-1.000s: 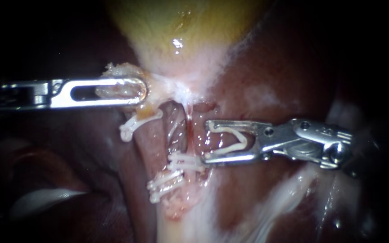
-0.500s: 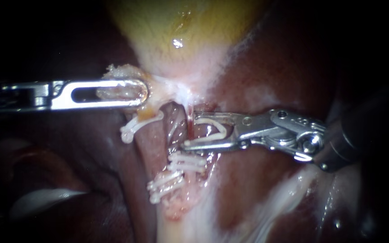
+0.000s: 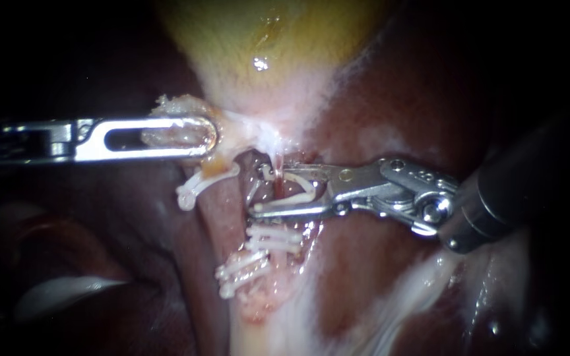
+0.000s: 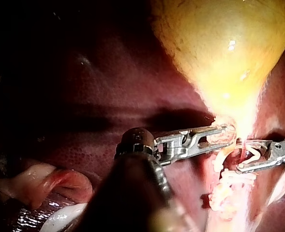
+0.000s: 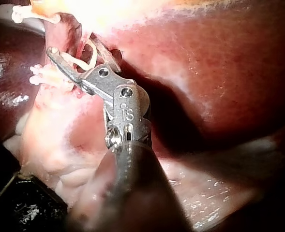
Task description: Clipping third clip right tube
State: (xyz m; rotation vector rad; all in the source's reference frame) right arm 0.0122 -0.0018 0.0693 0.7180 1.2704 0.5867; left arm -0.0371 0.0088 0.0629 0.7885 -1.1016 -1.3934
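Observation:
My right instrument (image 3: 258, 191) comes in from the right with its jaws open, a white clip (image 3: 298, 188) seated between them. The jaws stand astride the thin reddish right tube (image 3: 276, 179), just above two white clips (image 3: 273, 238) across that tube. In the right wrist view the instrument (image 5: 72, 48) and its clip (image 5: 86, 60) reach into the same gap. My left instrument (image 3: 166, 135) lies level from the left, its slotted jaws shut on pale tissue at the gallbladder (image 3: 278, 39) neck. In the left wrist view the left instrument (image 4: 219, 135) holds that neck.
The left tube (image 3: 222, 204) carries one white clip (image 3: 196, 186) and further clips (image 3: 242, 269) lower down. Dark red liver (image 3: 390, 99) lies to the right and behind. A pale strip of tissue (image 3: 67, 293) lies at the lower left.
My right instrument has moved left with its clip, from beside the right tube to astride it. The left instrument and the tissue it holds have stayed still.

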